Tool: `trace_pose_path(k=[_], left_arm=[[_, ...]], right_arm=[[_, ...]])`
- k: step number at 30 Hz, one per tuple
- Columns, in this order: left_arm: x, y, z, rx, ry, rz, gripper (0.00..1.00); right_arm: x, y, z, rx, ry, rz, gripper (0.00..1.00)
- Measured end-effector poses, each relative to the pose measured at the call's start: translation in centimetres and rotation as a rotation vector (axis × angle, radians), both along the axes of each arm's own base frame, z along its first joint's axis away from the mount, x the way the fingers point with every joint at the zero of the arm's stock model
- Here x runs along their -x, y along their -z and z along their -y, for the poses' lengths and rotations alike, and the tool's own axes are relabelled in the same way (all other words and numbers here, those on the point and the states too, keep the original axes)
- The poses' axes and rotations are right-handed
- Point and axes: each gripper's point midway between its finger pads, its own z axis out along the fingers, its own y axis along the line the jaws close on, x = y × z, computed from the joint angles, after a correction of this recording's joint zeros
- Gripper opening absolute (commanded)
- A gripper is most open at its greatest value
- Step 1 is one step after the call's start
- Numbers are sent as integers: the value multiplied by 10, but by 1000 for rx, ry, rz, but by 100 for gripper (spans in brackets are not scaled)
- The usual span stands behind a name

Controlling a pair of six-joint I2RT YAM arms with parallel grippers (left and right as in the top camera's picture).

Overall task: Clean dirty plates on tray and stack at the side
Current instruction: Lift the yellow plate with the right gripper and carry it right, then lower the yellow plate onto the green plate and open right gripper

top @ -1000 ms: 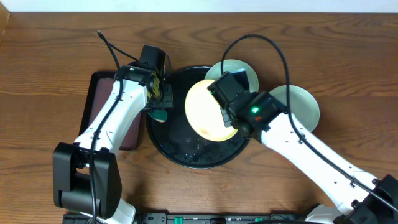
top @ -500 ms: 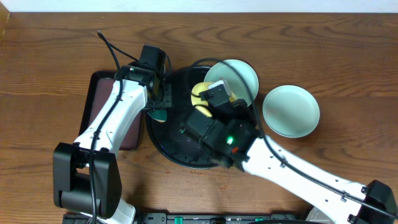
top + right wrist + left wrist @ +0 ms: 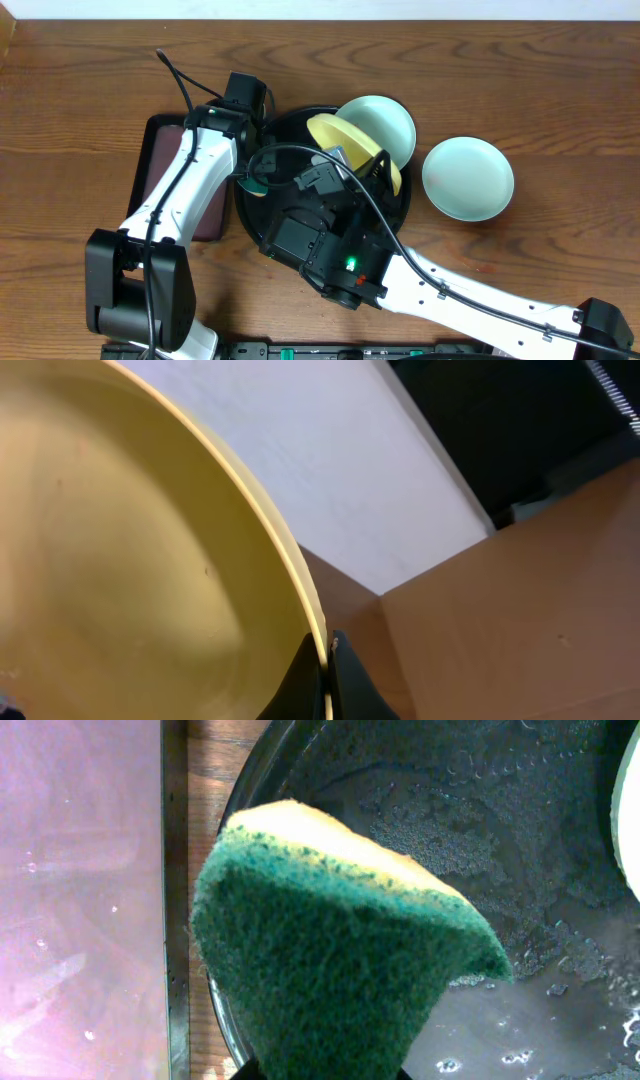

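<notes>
- Overhead view: the black tray [image 3: 283, 135] sits mid-table, and the right arm crosses over its near half.
- The right gripper [image 3: 325, 663] is clamped on the rim of the yellow plate [image 3: 345, 143]. The plate stands tilted on edge above the far right part of the tray.
- From the right wrist, the plate's pale yellow face fills the left of the picture, with its rim pinched between the two dark fingertips at the bottom.
- The far mint plate [image 3: 388, 122] lies flat just behind the yellow one, overlapping the tray's far right rim.
- The right-hand mint plate [image 3: 468, 178] rests on the wooden table [image 3: 80, 80], right of the tray and apart from it.
- The left gripper [image 3: 256, 160] grips a sponge [image 3: 340, 960] over the tray's left edge. The sponge is folded, with the green scouring side out and the yellow foam along the top.
- From the left wrist, the tray floor carries a film of water with patches of small bubbles [image 3: 440, 835].
- The brown rectangular tray [image 3: 160, 150] lies just left of the black one, with a strip of table between them. Its surface shows scattered wet glints.
</notes>
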Motion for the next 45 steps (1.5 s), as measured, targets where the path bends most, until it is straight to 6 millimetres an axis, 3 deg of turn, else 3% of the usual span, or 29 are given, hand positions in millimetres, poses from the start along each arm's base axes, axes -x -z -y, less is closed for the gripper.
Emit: trace_pose_path(k=[6, 17, 22, 30, 41, 45], left_arm=[[0, 0, 0, 0, 0, 0, 8], [0, 0, 0, 0, 0, -1, 8], [0, 0, 0, 0, 0, -1, 8], [0, 0, 0, 0, 0, -1, 8], [0, 0, 0, 0, 0, 0, 8], [0, 0, 0, 0, 0, 0, 8]], right_arm=[[-1, 8, 1, -7, -7, -46, 1], [-24, 108, 30, -322, 36, -643, 1], [-21, 135, 28, -472, -48, -908, 1], [-15, 144, 20, -608, -179, -1094, 1], [-13, 143, 14, -651, -240, -1138, 1], [-15, 155, 11, -653, -222, -1164, 1]])
